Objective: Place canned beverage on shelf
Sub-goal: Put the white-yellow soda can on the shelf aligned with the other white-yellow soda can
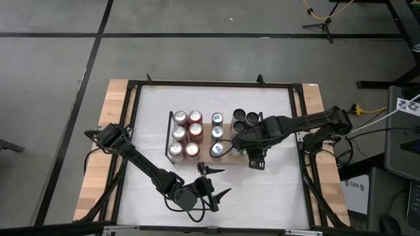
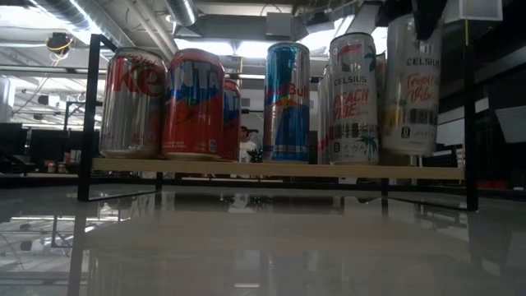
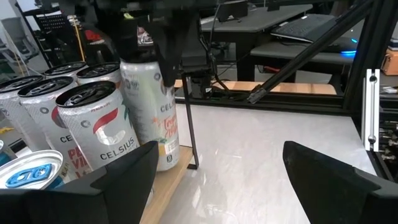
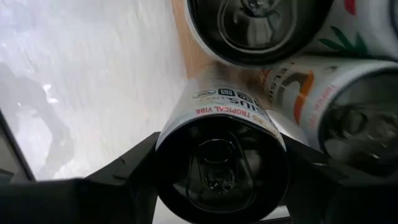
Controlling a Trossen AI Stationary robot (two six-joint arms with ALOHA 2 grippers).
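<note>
Celsius can: white, tropical print, dark top with pull tab. Right gripper is clamped on it from above, fingers on both sides, can directly under the wrist. Can stands at the shelf's near corner, beside two more Celsius cans. Left gripper idles with fingers apart, off the shelf.

Upright white Celsius can over shelf corner
</note>
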